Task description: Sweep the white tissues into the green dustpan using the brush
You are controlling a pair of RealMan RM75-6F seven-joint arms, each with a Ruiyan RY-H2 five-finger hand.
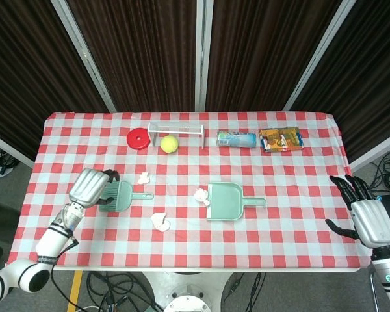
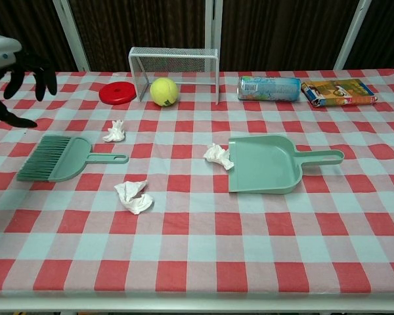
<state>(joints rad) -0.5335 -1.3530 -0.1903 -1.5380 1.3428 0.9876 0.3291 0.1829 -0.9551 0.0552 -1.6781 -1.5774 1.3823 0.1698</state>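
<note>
from the head view, your left hand (image 1: 91, 187) hangs over the bristle end of the brush (image 1: 117, 195), fingers spread and curled down a little, holding nothing. whether it touches the brush can't be told from here. the brush lies flat with its handle pointing right toward the dustpan (image 1: 226, 200), so you'll likely need to shift right to take the handle rather than the head. the dustpan sits mid-table, mouth facing left, handle to the right, which suits your right hand (image 1: 369, 218); that hand waits off the table's right edge, fingers wide, empty. three tissues lie between the tools: one (image 1: 143, 177) just above the brush handle, one (image 1: 160, 221) nearer you, one (image 1: 201, 195) touching the dustpan's mouth. that last one needs only a nudge.

from the chest view, the left hand (image 2: 10, 69) shows at the top left, clearly raised above the cloth, fingers apart and clear of the brush (image 2: 56, 159), so no grip is made yet. the dustpan (image 2: 266, 164) lies flat, its lip down on the cloth, ready to receive. the tissues (image 2: 134, 196) look light and crumpled; i judge they'll roll or skip under a fast stroke, so sweep low and slow. the right hand is out of this view. along the back, a ball (image 2: 164, 91) rests inside a wire frame (image 2: 174, 65), apart from your sweeping lane.
</note>
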